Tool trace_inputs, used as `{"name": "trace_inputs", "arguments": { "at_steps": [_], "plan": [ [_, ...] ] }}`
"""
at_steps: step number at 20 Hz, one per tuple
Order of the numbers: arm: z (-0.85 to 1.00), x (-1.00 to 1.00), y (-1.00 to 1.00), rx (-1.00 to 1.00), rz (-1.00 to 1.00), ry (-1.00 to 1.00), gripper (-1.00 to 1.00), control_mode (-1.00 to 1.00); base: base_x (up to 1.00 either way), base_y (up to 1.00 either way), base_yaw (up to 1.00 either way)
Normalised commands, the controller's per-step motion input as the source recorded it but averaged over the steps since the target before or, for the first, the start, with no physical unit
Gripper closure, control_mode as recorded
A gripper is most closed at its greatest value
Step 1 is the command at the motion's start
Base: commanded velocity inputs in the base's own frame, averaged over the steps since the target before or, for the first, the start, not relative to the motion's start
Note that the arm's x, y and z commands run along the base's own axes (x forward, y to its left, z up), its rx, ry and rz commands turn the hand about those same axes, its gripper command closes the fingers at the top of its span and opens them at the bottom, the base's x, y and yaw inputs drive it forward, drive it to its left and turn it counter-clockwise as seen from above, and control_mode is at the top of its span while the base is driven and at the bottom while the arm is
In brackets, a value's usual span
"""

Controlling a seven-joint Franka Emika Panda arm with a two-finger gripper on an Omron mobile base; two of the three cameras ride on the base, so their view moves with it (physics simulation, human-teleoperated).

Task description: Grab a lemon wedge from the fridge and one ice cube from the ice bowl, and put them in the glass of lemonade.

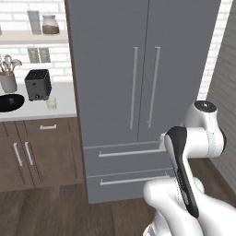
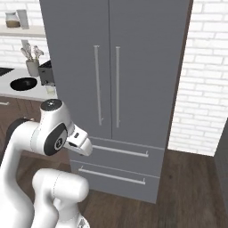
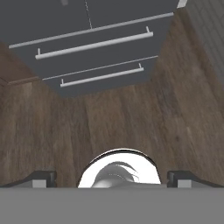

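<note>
The grey fridge [image 1: 110, 69] [image 2: 142, 53] stands straight ahead with both doors shut, so the lemon wedge is hidden. Its two drawers [image 3: 87, 33] show at the top of the hand view. On the counter to the left sit the black ice bowl [image 1: 9, 102] [image 2: 23, 83] and the small glass of lemonade [image 1: 51, 103] [image 2: 50, 89]. The ice cube is too small to make out. My gripper [image 3: 112, 179] points down at the wood floor in front of the fridge. It is open, its fingertips [image 3: 41, 178] far apart with nothing between them.
A black toaster [image 1: 37, 84] and a utensil holder [image 1: 8, 78] stand on the counter, with a shelf of jars [image 1: 50, 25] above. Brown cabinets [image 1: 37, 152] lie under the counter. A white brick wall [image 2: 205, 80] runs right of the fridge.
</note>
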Motion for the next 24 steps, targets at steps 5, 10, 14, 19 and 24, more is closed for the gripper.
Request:
{"name": "trace_inputs", "arguments": {
  "at_steps": [5,10,14,19,24],
  "plan": [
    [0.00,0.00,0.00,0.00,0.00,0.00,-1.00,1.00,0.06,0.00,0.00],
    [0.00,0.00,0.00,0.00,0.00,0.00,-1.00,1.00,0.00,0.00,0.00],
    [0.00,0.00,0.00,0.00,0.00,0.00,-1.00,-1.00,0.00,0.00,0.00],
    [0.40,-0.05,0.00,0.08,0.00,-0.29,-1.00,-1.00,0.00,0.00,0.00],
    [1.00,0.00,0.00,0.00,0.06,-0.07,-1.00,-1.00,0.00,0.00,0.00]
  ]
}}
